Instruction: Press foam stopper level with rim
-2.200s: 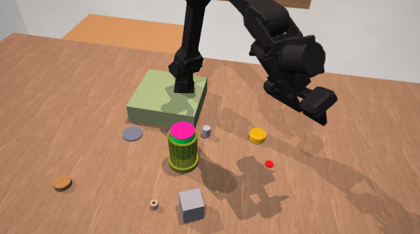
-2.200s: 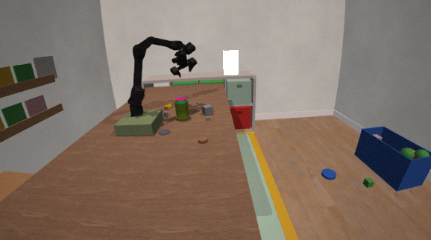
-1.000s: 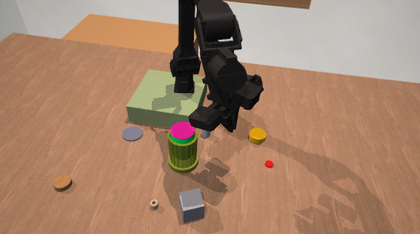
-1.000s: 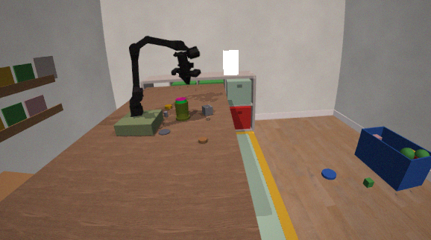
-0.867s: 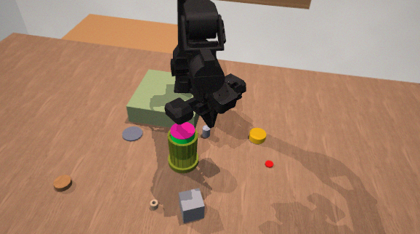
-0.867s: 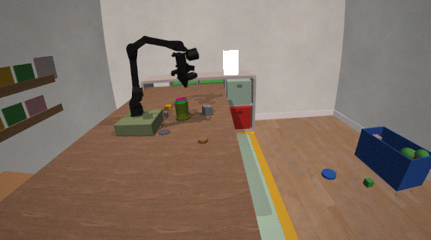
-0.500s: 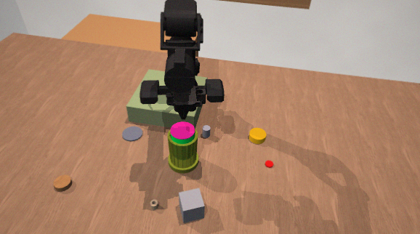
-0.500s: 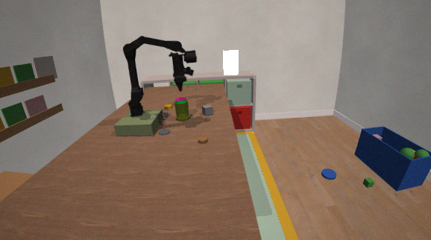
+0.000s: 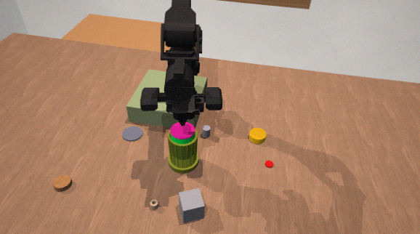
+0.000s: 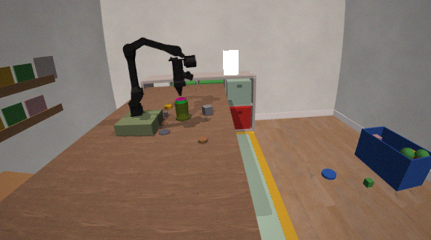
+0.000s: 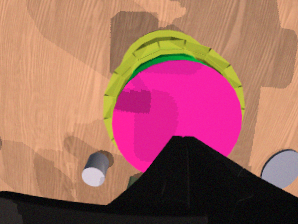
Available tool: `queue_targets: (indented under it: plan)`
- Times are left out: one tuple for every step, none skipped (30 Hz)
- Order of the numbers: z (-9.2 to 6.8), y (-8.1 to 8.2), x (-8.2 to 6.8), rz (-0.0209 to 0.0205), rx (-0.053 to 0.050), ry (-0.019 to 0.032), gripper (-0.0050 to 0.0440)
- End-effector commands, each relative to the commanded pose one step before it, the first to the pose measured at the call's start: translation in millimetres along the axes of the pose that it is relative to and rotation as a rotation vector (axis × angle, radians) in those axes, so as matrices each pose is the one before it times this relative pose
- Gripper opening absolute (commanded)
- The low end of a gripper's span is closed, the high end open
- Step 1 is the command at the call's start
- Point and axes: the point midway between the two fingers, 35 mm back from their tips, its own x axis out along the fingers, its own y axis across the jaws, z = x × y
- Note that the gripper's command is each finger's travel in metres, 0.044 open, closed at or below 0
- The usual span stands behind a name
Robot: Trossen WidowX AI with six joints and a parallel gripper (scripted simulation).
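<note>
We see the end effector [image 9: 182, 119] pressed together with nothing between its fingers, poised just above the pink foam stopper [image 9: 182, 130]. The stopper stands proud of the olive ribbed jar [image 9: 182, 153], upright on the desk [image 9: 327, 116].

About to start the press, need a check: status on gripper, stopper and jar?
Gripper shut, empty, poised just above stopper. Stopper proud of rim, nothing on it. Jar upright. Small grey cylinder beside jar, not in the way.
</note>
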Motion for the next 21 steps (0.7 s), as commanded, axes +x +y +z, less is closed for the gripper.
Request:
queue_targets:
  plan:
    - [1.39, -0.44, -0.12, -0.00326, 0.0021, -0.01642, 0.0000]
    - [0.00, 0.00, 0.00, 0.00000, 0.0000, 0.00000, 0.0000]
    - [0.18, 0.00, 1.54, 0.00000, 0.0000, -0.00001, 0.0000]
    - [0.17, 0.00, 1.55, 0.00000, 0.0000, -0.00001, 0.0000]
    - [0.16, 0.00, 1.55, 0.00000, 0.0000, -0.00001, 0.0000]
    - [0.15, 0.00, 1.55, 0.00000, 0.0000, -0.00001, 0.0000]
    - [0.14, 0.00, 1.56, 0.00000, 0.0000, -0.00001, 0.0000]
    - [0.13, 0.00, 1.56, 0.00000, 0.0000, -0.00001, 0.0000]
    - [0.12, 0.00, 1.54, 0.00000, 0.0000, -0.00001, 0.0000]
    - [0.09, 0.00, 1.21, 0.00000, 0.0000, 0.00000, 0.0000]
    - [0.05, 0.00, 0.73, 0.00000, 0.0000, 0.00000, 0.0000]
    - [0.02, 0.00, 0.24, 0.00000, 0.0000, 0.00000, 0.0000]
    - [0.00, 0.00, 0.00, 0.00000, 0.0000, 0.00000, 0.0000]
    - [0.00, 0.00, 0.00, 0.00000, 0.0000, 0.00000, 0.0000]
    - [0.00, 0.00, 0.00, 0.00000, 0.0000, 0.00000, 0.0000]
    - [0.00, 0.00, 0.00, 0.00000, 0.0000, 0.00000, 0.0000]
    - [0.00, 0.00, 0.00, 0.00000, 0.0000, 0.00000, 0.0000]
    - [0.00, 0.00, 0.00, 0.00000, 0.0000, 0.00000, 0.0000]
    - [0.00, 0.00, 0.00, 0.00000, 0.0000, 0.00000, 0.0000]
    - [0.00, 0.00, 0.00, 0.00000, 0.0000, 0.00000, 0.0000]
    - [0.00, 0.00, 0.00, 0.00000, 0.0000, 0.00000, 0.0000]
